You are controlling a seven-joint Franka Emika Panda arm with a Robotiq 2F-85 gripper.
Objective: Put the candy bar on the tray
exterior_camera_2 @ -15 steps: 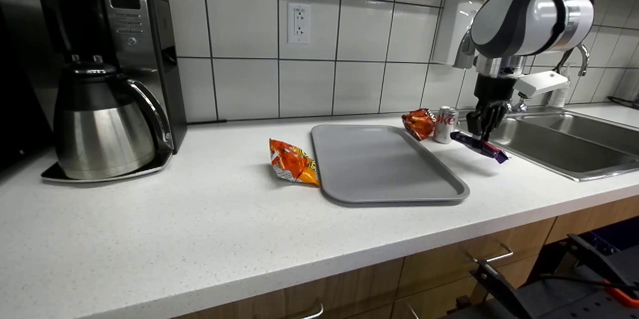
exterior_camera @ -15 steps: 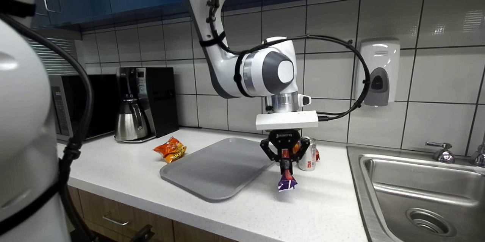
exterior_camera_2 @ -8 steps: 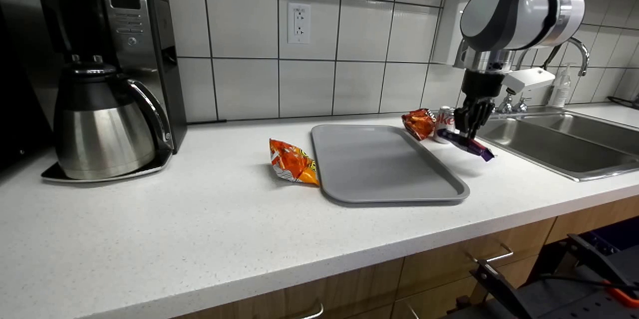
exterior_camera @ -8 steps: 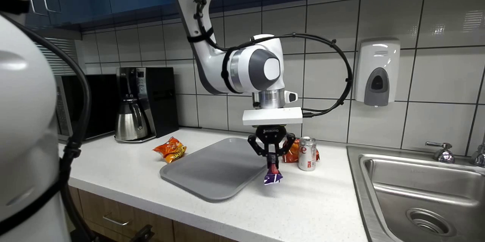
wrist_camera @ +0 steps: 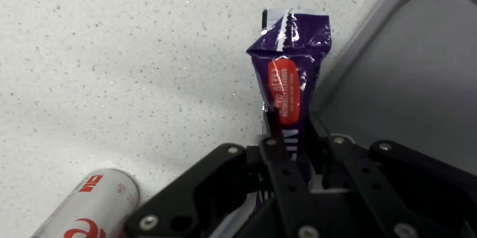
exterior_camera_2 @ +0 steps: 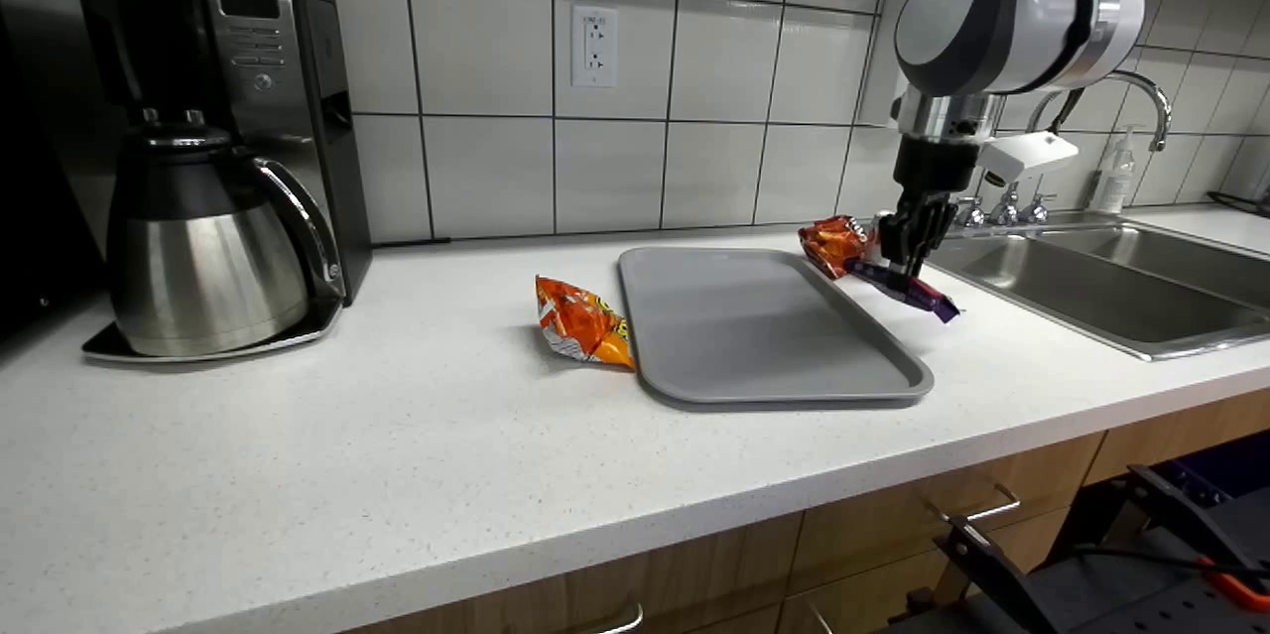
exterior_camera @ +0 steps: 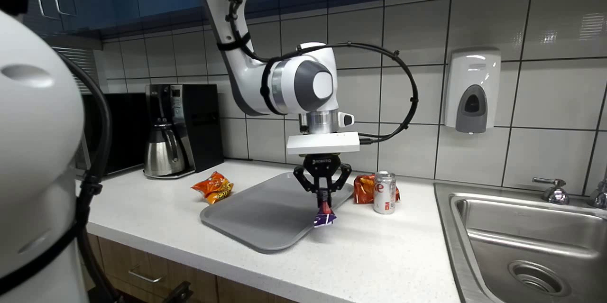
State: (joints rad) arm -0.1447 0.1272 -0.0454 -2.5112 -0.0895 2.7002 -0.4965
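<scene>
The candy bar has a purple wrapper with a red label and shows in the wrist view [wrist_camera: 294, 40] and in both exterior views [exterior_camera: 325, 219] [exterior_camera_2: 930, 301]. My gripper [exterior_camera: 324, 202] is shut on its middle and holds it above the counter, slightly tilted. In the wrist view the fingers [wrist_camera: 318, 128] stand on either side of the bar and hide its rear part. The grey tray shows in both exterior views [exterior_camera: 265, 217] [exterior_camera_2: 764, 336], flat on the counter. In the wrist view the tray's edge [wrist_camera: 367, 33] lies just right of the bar.
A silver can [exterior_camera: 385, 193] and an orange chip bag [exterior_camera: 364, 189] stand beside the tray near the wall; the can also shows in the wrist view [wrist_camera: 100, 200]. Another chip bag [exterior_camera_2: 585, 324] touches the tray's left side. A sink [exterior_camera: 521, 227] and a coffee maker [exterior_camera_2: 213, 227] flank the area.
My gripper has moved left in both exterior views, carrying the candy bar from beside the can to the tray's right edge. The tray, bags and can have not moved.
</scene>
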